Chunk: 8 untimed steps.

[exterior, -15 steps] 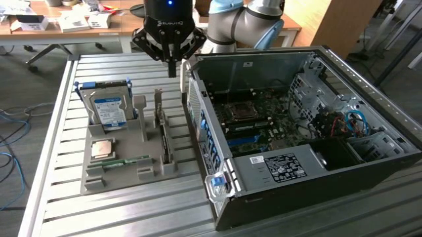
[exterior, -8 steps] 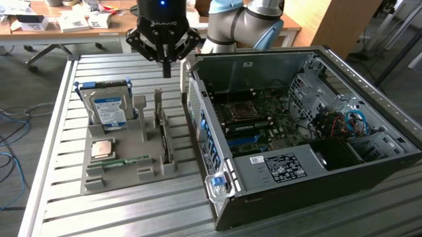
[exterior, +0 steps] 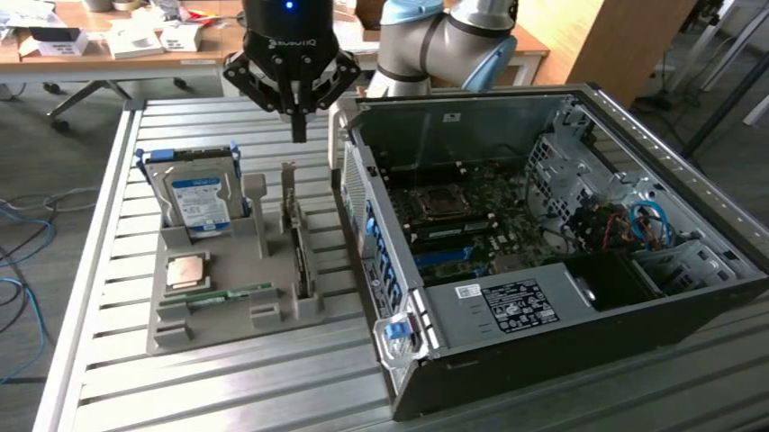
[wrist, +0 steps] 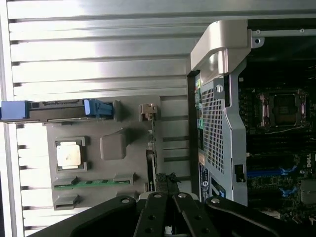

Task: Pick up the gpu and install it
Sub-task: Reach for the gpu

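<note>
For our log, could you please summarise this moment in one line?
pincer: shut, above gpu | gpu: upright in holder | case: open

Gpu [wrist: 150, 170] edge-on in gray holder [wrist: 113, 143] slot, between cpu chip [wrist: 69, 155] and computer case [wrist: 217, 123].

there's the black gripper [exterior: 298, 135], grey tray [exterior: 180, 335], silver hard drive [exterior: 200, 200] labelled blue-white, green memory stick [exterior: 229, 294].

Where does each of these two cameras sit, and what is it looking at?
Exterior view: off the arm, raised, looking down over the table at the computer case and parts holder; arm and gripper show.
Wrist view: on the wrist, looking down past the gripper at holder and case.
Shared: holder, gpu standing in it, case, gripper.
</note>
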Available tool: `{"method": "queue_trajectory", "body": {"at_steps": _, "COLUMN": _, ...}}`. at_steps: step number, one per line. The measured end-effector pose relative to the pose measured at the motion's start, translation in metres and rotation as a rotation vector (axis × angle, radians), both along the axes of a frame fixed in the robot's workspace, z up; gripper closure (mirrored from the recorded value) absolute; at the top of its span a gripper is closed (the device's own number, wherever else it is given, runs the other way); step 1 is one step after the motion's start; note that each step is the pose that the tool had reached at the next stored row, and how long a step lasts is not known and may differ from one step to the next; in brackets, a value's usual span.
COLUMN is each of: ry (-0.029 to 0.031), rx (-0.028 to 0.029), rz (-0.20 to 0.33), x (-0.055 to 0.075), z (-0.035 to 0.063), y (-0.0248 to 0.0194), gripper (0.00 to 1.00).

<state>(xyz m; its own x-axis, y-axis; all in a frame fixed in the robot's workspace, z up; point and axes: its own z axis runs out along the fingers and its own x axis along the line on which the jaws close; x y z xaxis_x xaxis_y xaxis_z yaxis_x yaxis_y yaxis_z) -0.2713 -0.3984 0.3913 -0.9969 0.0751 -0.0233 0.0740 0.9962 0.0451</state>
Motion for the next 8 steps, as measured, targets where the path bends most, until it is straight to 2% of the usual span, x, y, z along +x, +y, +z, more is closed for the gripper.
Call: {"method": "queue_trajectory", "body": {"at_steps": 8, "ry": 0.0001, "rx": -0.0001, "rz": 0.0, "x": -0.0049, "z": -0.0001, "y": 0.0, "gripper": 0.89}}
